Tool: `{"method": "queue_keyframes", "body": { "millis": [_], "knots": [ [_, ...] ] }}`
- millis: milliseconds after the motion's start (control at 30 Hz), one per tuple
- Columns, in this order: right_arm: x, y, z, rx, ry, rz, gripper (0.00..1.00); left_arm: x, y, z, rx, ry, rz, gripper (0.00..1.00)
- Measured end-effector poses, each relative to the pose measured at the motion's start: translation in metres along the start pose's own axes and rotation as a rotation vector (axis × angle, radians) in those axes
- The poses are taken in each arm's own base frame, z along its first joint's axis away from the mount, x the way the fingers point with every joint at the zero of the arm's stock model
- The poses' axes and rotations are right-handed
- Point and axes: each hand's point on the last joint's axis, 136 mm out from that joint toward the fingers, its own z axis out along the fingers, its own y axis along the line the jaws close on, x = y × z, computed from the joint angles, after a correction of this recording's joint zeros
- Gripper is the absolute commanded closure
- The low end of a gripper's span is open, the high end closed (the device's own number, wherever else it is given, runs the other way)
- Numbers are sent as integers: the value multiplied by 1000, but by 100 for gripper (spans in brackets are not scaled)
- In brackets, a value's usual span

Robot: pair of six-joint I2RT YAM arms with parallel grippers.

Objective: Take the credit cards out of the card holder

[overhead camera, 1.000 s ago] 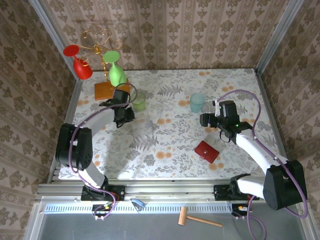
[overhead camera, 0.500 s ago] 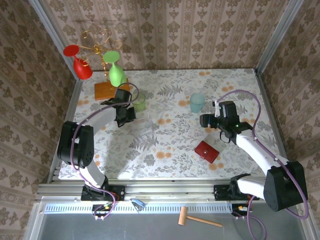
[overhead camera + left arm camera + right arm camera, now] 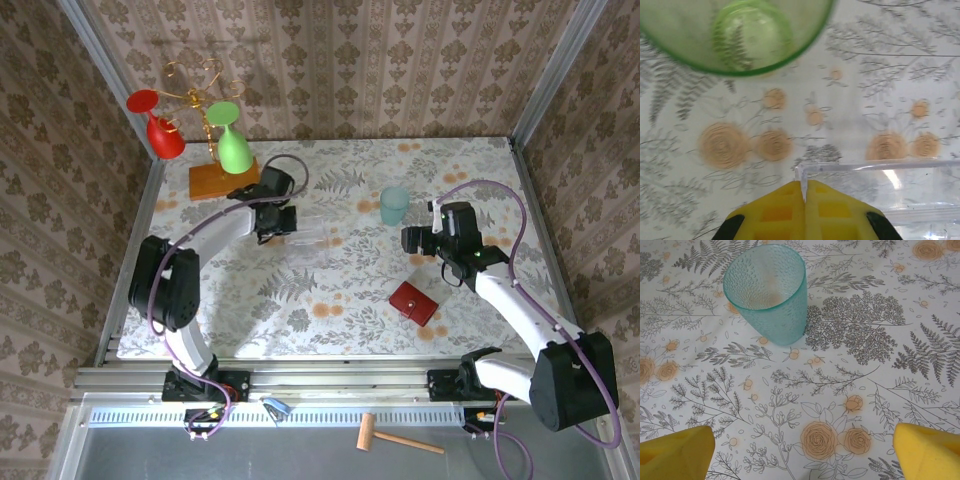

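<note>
At the far left corner of the tabletop a wire stand on a wooden base carries a red goblet and a green goblet, both upside down. Just right of it, the left end effector has its yellow fingers pressed together with no gap. Their tips sit at the corner of a clear plastic box, and whether they touch it cannot be told. A green cup stands close ahead of them. Further right a teal cup stands upright on the floral cloth. The right end effector is spread wide and holds nothing, aimed at that cup from a short way off. The card holder lies folded shut on the tabletop. It is nearer the arm bases than the right end effector and a little to its left, apart from it. Nothing lies between the two, and it is well apart from the left end effector. A wooden mallet rests on the front ledge, off the cloth.
</note>
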Motion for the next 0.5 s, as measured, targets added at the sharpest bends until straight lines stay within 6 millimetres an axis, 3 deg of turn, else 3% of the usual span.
{"method": "queue_keyframes", "body": {
  "millis": [267, 500],
  "knots": [
    [-4, -1, -5, 4, -20, 1, 6, -17, -49, 22, 2, 14, 77, 96],
    [-1, -1, -5, 6, -8, 0, 6, -20, -60, 36, -7, 38, 91, 95]
  ]
}}
